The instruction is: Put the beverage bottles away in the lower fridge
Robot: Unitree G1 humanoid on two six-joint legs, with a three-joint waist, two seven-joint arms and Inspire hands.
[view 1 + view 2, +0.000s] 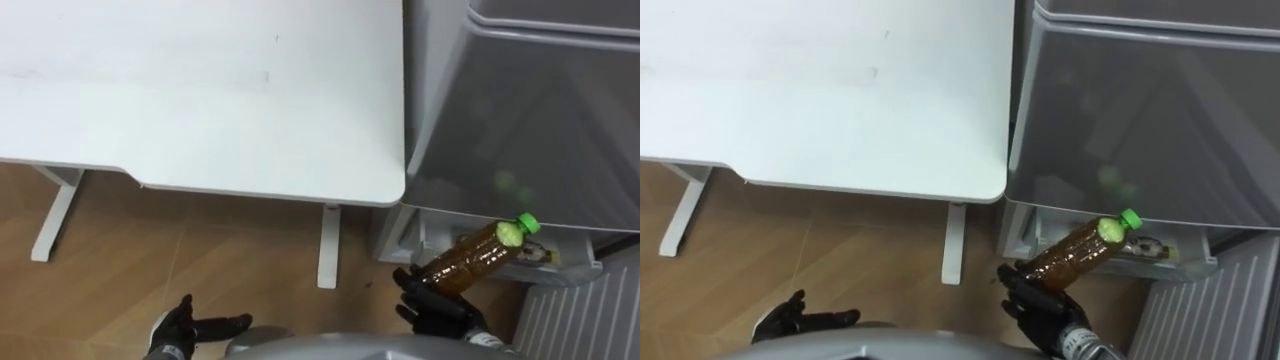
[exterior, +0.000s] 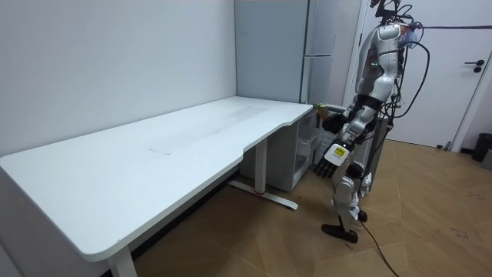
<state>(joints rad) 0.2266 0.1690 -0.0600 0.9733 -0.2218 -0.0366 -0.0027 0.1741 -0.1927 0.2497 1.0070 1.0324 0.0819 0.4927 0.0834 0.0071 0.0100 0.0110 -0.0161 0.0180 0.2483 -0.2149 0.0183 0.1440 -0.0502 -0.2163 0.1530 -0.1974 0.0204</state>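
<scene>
Bottle [image 1: 478, 257] of amber drink with a green cap sits in the right hand [image 1: 437, 305], whose fingers wrap its lower half. The cap end tilts up and to the far right, toward the open lower compartment [image 1: 420, 235] of the fridge [image 1: 520, 120]. The left hand [image 1: 190, 328] hangs low at the near left above the wooden floor [image 1: 200, 260], fingers loose and straight, holding nothing. In the room view the robot stands just past the end of the desk [image 1: 200, 90], facing the fridge.

The grey upper door is closed and, seen from above, overhangs the opening. A ribbed panel [image 1: 580, 320] at the near right is probably the inside of the lower door, swung open. 1 small pale item [image 1: 542, 255] lies in the compartment just behind the cap; what it is cannot be told.

The step in hand looks like carrying this 1 bottle into the compartment, and it is not yet inside. To do it well, the hand should drop lower first, since the opening lies beneath the upper door's edge. It should then go in cap first, on a flatter line. Aiming at whatever part is free keeps the bottle clear of the pale item. The grasp should hold until the bottle rests on the shelf, because a round bottle let go early could roll out.
</scene>
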